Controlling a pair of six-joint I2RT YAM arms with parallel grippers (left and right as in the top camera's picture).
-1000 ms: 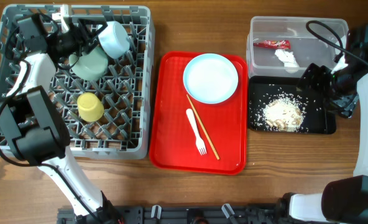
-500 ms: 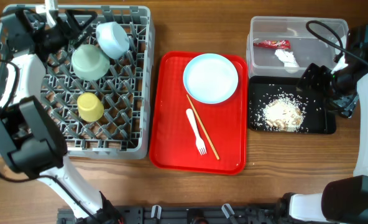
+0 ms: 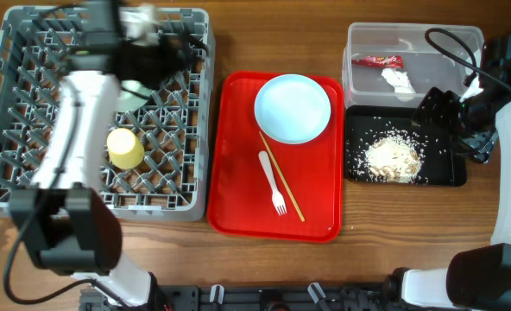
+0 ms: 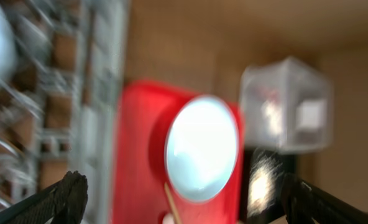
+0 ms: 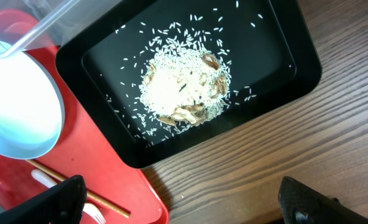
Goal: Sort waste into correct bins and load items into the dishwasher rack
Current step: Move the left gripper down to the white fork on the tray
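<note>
Glossy pale-blue plate (image 3: pixel 293 107) lies flat at the far end of the tray (image 3: pixel 234 173); left jaws and right jaws gape wide.

**Bright plastics on brown wood grain**
We see a bright red tray (image 3: pixel 234 190) under a pale blue-white plate (image 3: pixel 293 107), a white fork (image 3: pixel 271 180) and a tan chopstick (image 3: pixel 266 147). Whitish-beige crumbs (image 3: pixel 392 157) speckle the black tray (image 3: pixel 443 169). The clear tub (image 3: pixel 450 43) shows a red wrapper (image 3: pixel 380 60) and a white tissue (image 3: pixel 398 79). A yellow cup (image 3: pixel 125 148) dots the grey-blue lattice rack (image 3: pixel 18 104), all on the streaked brown table (image 3: pixel 394 233).
</note>
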